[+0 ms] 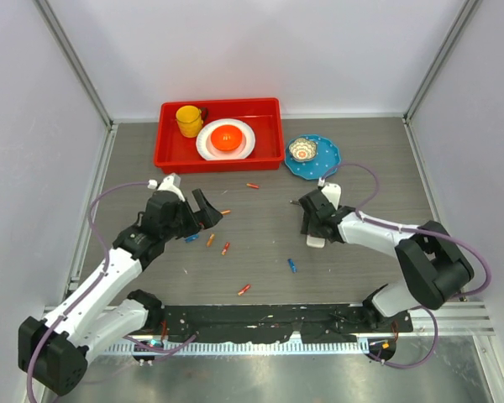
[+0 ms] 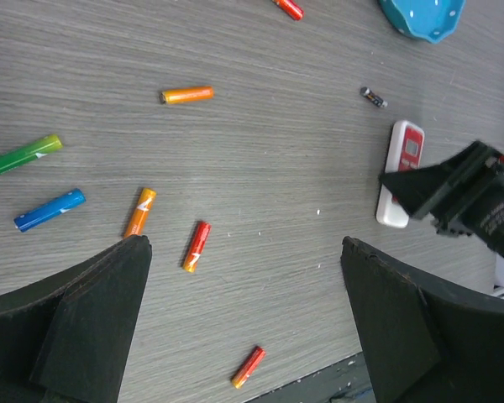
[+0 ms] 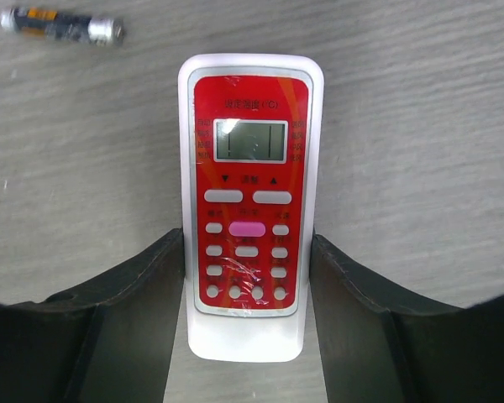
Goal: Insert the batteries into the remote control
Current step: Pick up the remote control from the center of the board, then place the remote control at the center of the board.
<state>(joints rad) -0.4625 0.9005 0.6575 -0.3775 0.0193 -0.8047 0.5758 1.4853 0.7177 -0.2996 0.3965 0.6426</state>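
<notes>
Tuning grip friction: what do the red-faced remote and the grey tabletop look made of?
White remote control with red keypad face: likely moulded plastic, smooth rounded edges; clear film over the keys, wrinkled near the bottom row. Grey streaked tabletop: probably matte wood-grain laminate; fine parallel streaks, no glare.

My wood-grain tabletop (image 1: 260,243) carries a red tray (image 1: 176,157) at its far edge, a blue plate (image 1: 326,161) just right of it, batteries (image 1: 225,248) scattered mid-table, and the remote control (image 3: 250,201) face up toward the right edge.
</notes>
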